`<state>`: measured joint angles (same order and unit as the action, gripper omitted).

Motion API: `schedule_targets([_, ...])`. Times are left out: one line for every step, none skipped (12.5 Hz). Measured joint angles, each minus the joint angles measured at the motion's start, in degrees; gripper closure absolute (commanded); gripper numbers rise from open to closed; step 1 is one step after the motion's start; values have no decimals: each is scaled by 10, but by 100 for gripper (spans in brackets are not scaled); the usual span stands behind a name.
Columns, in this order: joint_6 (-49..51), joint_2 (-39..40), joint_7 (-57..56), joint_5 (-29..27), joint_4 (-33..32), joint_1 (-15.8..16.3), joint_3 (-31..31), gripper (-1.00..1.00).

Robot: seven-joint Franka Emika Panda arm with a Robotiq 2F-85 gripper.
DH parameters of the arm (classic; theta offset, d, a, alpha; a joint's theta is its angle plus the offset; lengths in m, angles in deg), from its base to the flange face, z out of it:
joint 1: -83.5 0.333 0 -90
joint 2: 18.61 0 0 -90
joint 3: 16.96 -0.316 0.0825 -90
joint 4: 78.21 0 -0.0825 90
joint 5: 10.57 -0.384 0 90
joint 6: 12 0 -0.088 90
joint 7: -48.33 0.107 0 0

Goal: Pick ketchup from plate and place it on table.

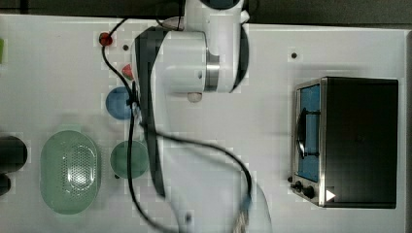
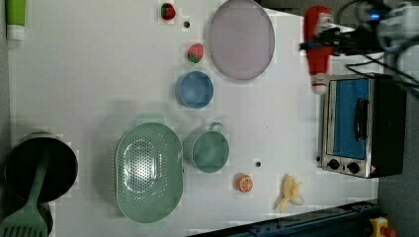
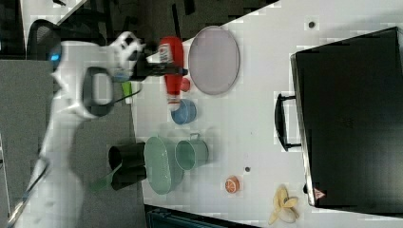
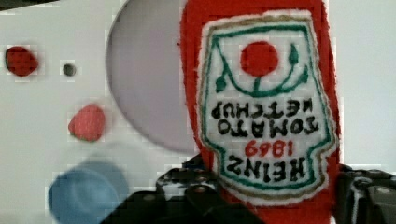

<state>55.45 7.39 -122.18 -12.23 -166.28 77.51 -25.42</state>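
White tabletop (image 2: 99,74) spans nearly everything I can see, with the toaster oven (image 2: 363,128) at the left view's right edge and the green basket (image 2: 148,170) low in the left view. My gripper (image 3: 164,69) is clenched on the ketchup (image 3: 172,71), holding it in the air beside the plate (image 3: 214,59); the plate itself lies bare. In the left view the bottle (image 2: 318,47) hangs just off the plate's (image 2: 240,39) right side, above the oven's corner, neck pointing to the left view's bottom.

Up close in the wrist view the ketchup (image 4: 261,107) looks like stitched fabric with an embroidered label, so I judge it light, soft and squashy, unlikely to slip or break. The fingers take it across the body near the label's end, which seems a sound hold; I would expect it to flop over once released rather than stand.

From the top view the arm covers bottle and plate, and the wrist view cuts off the neck, but I am holding the bottle high over the table
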Motion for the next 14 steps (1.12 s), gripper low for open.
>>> schedule_targets([25,-33,1,0,-1,-3,5,-24])
schedule_targets([36,-62,1,0,-3,-6,11,-24])
schedule_targets([36,-86,1,2,-8,-14,13,-24])
schedule_targets([31,-110,1,4,-26,-18,19,-24])
schedule_targets([28,-132,1,4,-54,-21,26,-24])
schedule_targets([28,-150,1,3,-86,-23,31,-24])
schedule_targets([27,-160,1,3,-119,-23,36,-24])
schedule_targets([16,-164,1,5,-153,-23,39,-24])
schedule_targets([-3,-164,1,7,-191,-23,42,-24])
schedule_targets([-16,-163,1,6,-231,-24,44,-24])
schedule_targets([-39,-160,1,7,-272,-25,45,-24])
schedule_targets([-72,-157,1,5,-312,-26,46,-24])
schedule_targets([-109,-151,1,5,-348,-26,47,-24])
schedule_targets([-141,-140,1,6,-377,-26,49,-24])
